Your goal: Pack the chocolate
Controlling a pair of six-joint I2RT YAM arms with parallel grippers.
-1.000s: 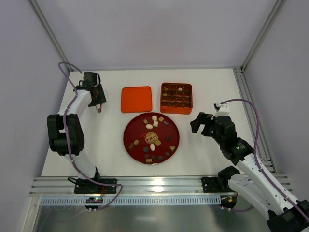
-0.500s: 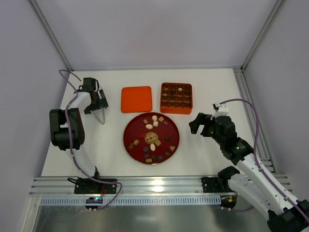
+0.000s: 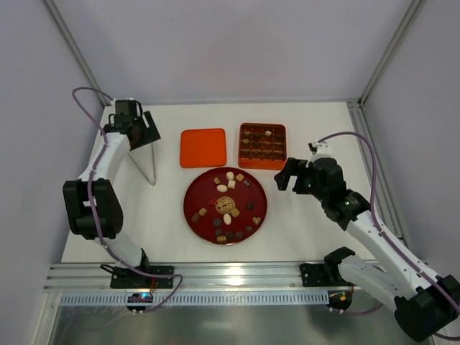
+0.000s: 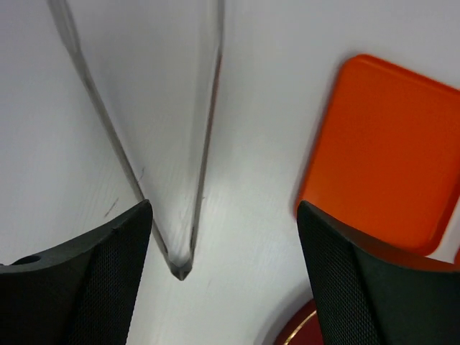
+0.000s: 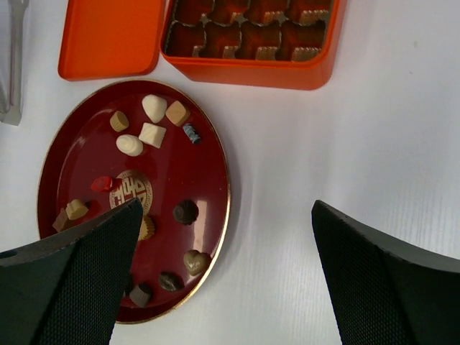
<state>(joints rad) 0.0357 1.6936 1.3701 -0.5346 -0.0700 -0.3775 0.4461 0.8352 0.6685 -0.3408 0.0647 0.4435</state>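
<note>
Packing is barely starting. Most of the chocolate (image 3: 228, 205) is lying on the red plate (image 3: 192, 215) at counter centre, and at least one pale piece is sitting in the orange box (image 3: 261, 167) at 1 o'clock. The left end effector (image 4: 223, 212) is gaping wide over the tongs (image 3: 147, 165), gripping nothing. The right end effector (image 3: 291, 180) is hovering at 3 o'clock, fully open and empty.

A robotics lab test cell, not a home or shop. A bare white desk (image 3: 316, 215) is boxed in by plain pale panels held in aluminium frame posts (image 3: 394, 49). Two small robot arms (image 3: 97, 169) trailing purple cables (image 3: 90, 89) are bolted to a slotted metal rail (image 3: 237, 275) along the bottom of the frame.
</note>
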